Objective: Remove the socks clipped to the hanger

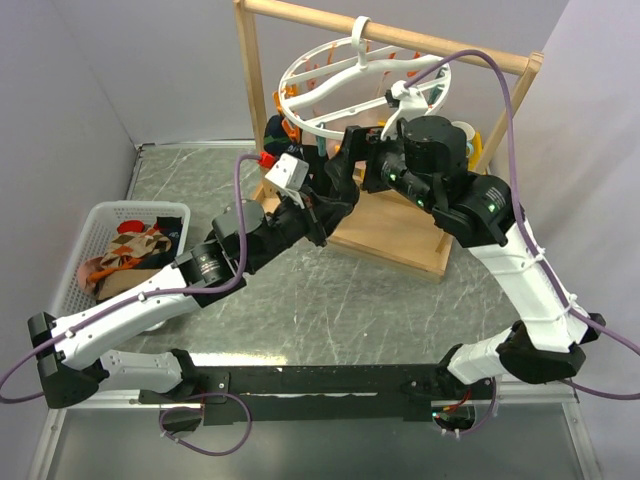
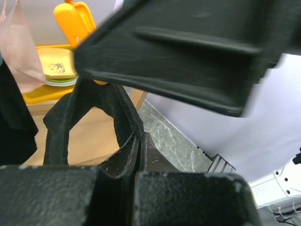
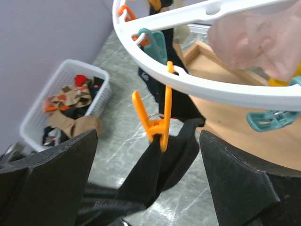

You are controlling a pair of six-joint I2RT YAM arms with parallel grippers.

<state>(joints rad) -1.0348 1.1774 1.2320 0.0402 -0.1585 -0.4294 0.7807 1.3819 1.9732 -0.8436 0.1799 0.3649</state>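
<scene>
The white ring hanger (image 1: 330,75) hangs by its hook from the wooden rail. An orange clip (image 3: 158,123) on its rim (image 3: 188,80) pinches a black sock (image 3: 162,167). That sock stretches down from the clip into my left gripper (image 2: 138,141), which is shut on its lower end (image 2: 94,113). My right gripper (image 3: 149,136) is open, with its fingers (image 3: 56,174) on either side of the orange clip and not touching it. From above, both grippers meet under the ring, left (image 1: 335,172) and right (image 1: 373,160). A pale pink sock (image 3: 254,37) also hangs from the ring.
A white basket (image 1: 82,232) at the table's left holds several loose socks (image 1: 130,255). The hanger's light wooden frame stands on a base board (image 1: 400,235) right under the grippers. A free teal clip (image 3: 268,120) dangles at the right. A yellow tray (image 2: 49,70) is behind.
</scene>
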